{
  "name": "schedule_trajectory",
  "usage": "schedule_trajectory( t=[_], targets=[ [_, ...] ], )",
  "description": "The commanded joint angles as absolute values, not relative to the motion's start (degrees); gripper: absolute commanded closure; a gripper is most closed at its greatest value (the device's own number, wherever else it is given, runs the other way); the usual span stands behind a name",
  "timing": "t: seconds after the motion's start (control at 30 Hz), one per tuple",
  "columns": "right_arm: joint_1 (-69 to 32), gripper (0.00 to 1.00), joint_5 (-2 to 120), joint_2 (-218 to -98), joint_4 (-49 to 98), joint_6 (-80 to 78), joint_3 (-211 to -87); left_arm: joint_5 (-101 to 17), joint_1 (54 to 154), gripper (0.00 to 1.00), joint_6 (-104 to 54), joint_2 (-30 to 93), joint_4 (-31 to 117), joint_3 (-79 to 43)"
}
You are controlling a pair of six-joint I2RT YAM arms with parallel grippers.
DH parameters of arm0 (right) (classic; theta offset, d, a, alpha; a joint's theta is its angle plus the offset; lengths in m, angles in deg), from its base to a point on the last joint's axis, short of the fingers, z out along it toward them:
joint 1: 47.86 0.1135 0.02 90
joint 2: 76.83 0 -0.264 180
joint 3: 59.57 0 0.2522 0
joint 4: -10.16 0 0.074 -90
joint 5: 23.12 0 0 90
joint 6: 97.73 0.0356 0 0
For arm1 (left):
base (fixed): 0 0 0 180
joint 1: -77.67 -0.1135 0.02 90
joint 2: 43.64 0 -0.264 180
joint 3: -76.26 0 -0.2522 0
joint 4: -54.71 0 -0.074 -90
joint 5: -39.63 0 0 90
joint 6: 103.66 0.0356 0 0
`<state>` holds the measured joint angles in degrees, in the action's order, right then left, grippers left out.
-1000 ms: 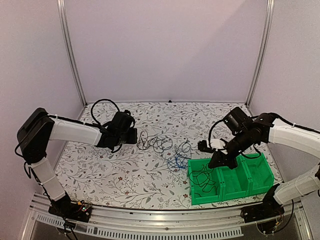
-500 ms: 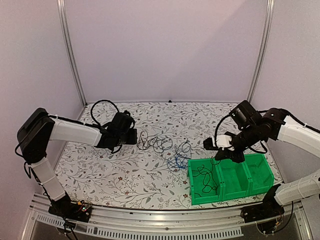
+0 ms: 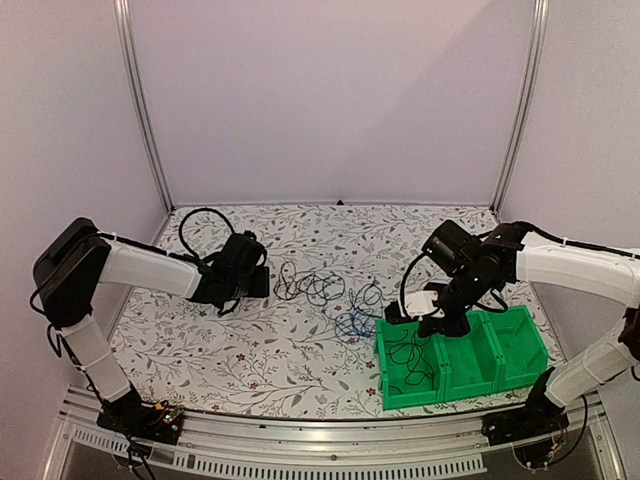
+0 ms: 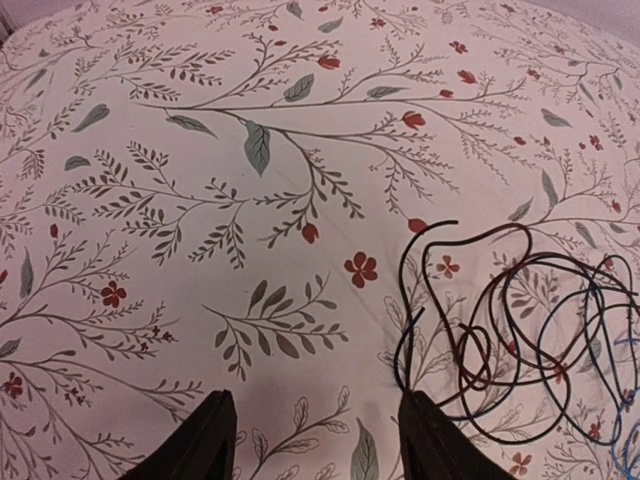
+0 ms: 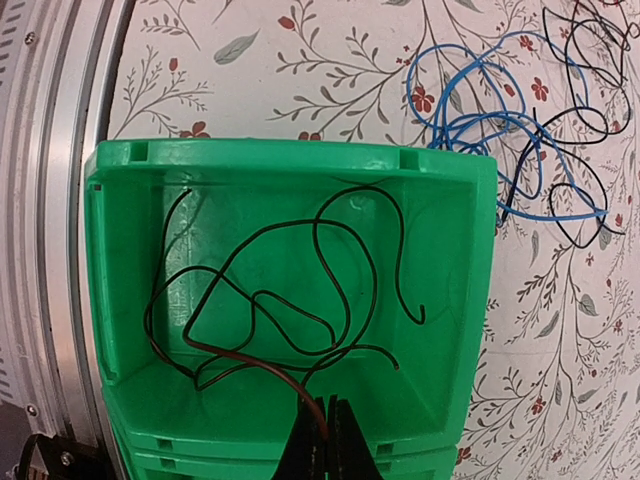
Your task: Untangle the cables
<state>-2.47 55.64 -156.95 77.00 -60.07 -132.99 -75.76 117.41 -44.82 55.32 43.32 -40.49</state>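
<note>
1. Plain pale lilac walls (image 3: 330, 90) on three sides — soft even light.
2. Silvery metal posts (image 3: 142, 110) at rear corners.
3. White tabletop (image 3: 250, 350), leafy vine print, red flowers; ribbed metal rail (image 3: 300, 442) along near edge.

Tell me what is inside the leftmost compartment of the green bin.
Black cables lie looped in that compartment of the green bin, an end pinched in the shut right hand. Nothing else shows; the hand covers a small patch of floor.
</note>
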Motion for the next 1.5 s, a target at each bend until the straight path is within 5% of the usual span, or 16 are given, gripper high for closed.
schedule_trajectory(
  t=[0.0, 0.47, 0.57, 0.77, 0.9, 1.2, 1.47],
  targets=[
    [-1.06, 1.00, 54.68, -159.07, 75.74, -60.28, -132.64, -76.31, 117.12, 0.44, -45.71, 54.77, 45.13, -41.27],
    [2.34, 0.98, 60.65, -166.23, 73.04, -57.12, -132.70, -70.76, 116.79, 0.44, -35.65, 51.35, 49.32, -43.95],
    [2.34, 0.90, 61.88, -164.46, 74.75, -57.52, -133.87, -71.14, 116.62, 0.44, -33.82, 51.09, 48.90, -44.10],
    [2.39, 0.52, 64.47, -160.16, 79.17, -59.90, -134.85, -70.02, 115.74, 0.42, -32.13, 47.06, 53.43, -48.07],
    [1.13, 0.42, 64.76, -159.77, 82.77, -61.27, -135.68, -62.56, 113.22, 0.42, -32.15, 45.15, 52.66, -48.50],
    [-6.08, 0.43, 57.45, -163.16, 84.30, -63.86, -154.59, -45.27, 109.32, 0.44, -33.86, 45.81, 54.15, -48.76],
    [-6.64, 0.50, 50.16, -184.10, 71.76, -47.84, -174.04, -42.18, 109.09, 0.46, -38.94, 50.12, 54.28, -44.63]
  ],
)
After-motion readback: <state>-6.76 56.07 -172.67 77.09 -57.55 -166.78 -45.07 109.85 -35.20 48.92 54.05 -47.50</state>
